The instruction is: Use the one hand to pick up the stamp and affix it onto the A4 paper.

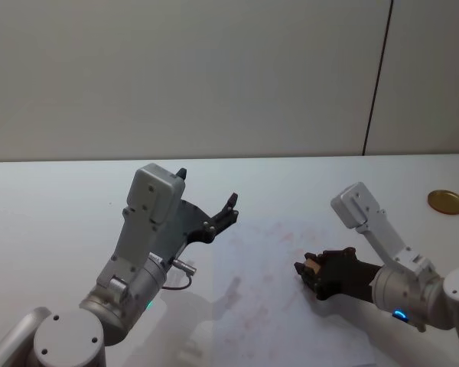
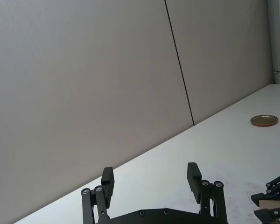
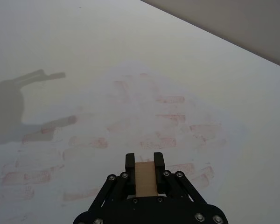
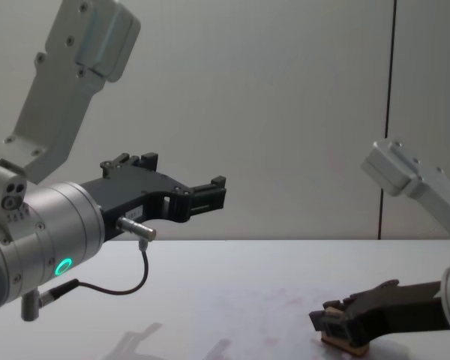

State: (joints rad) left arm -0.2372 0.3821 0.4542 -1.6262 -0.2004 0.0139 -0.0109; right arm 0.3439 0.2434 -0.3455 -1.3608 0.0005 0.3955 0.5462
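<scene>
One hand on the job: right hand (image 3: 144,159) is clamped on the stamp (image 3: 145,181), block pinched between both fingers, long axis running along the fingers toward the tips. Hand sits low, reaching in toward the robot's left. Stamp is at its tip over the right-hand part of the A4 paper (image 3: 177,116), among the faint red-pink prints. In the chest view the block's underside looks at or just off the sheet; can't confirm contact. Key relation: paper is directly under the stamp, and I'd judge the next move is a lift away from the sheet. Any tilt risks a partial print. Left hand (image 2: 150,175) is spread wide, holding nothing, raised above the surface (image 3: 60,28), well apart to the left, so right is plainly nearer. Round brass-coloured disc (image 1: 447,202) sits far right, out of the way.
</scene>
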